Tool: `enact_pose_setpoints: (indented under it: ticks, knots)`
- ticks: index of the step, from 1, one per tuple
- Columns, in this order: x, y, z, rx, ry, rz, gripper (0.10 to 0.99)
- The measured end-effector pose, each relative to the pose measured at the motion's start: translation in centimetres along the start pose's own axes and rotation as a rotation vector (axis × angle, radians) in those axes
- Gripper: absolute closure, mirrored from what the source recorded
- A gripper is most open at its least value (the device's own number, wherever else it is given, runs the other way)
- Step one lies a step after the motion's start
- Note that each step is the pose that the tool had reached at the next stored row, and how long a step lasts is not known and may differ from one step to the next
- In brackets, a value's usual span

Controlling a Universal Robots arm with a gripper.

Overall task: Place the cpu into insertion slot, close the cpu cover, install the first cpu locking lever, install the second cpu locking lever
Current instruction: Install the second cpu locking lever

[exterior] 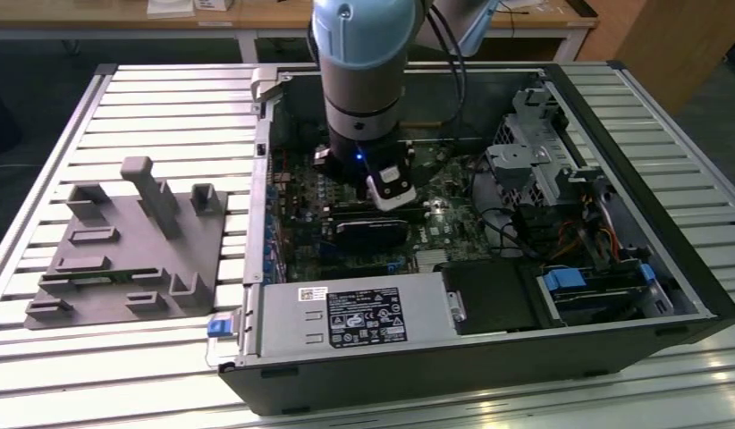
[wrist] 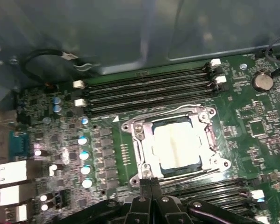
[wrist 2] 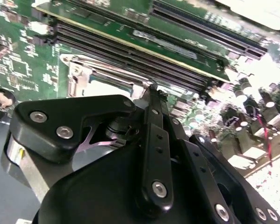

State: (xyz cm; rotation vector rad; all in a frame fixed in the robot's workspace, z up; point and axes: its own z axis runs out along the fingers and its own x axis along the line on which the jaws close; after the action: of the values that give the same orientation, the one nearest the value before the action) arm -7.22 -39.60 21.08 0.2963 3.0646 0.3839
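cpu [wrist: 177, 147] sitting in the insertion slot [wrist: 144, 164], cpu cover [wrist: 206, 122] looking down; gripper [wrist: 150, 182] hovering beside it, fingers pinched together, holding nothing. Levers: can't tell.

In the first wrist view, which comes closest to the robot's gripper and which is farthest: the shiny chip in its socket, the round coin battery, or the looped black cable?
Measured from the gripper:
1. The cpu, seated in the insertion slot under the cpu cover, just past the fingertips.
2. The coin battery, out toward the board's corner.
3. The black cable loop, off the board against the case wall.
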Motion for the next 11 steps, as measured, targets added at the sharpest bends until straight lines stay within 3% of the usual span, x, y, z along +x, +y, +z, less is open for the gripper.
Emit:
enact_pose_setpoints:
  ticks: [6, 11]
  knots:
    - [-1.08, 0.77, 0.21, 0.019, -0.0035, -0.001, 0.980]
    - [-1.55, 1.62, 0.43, 0.039, -0.0071, -0.002, 0.980]
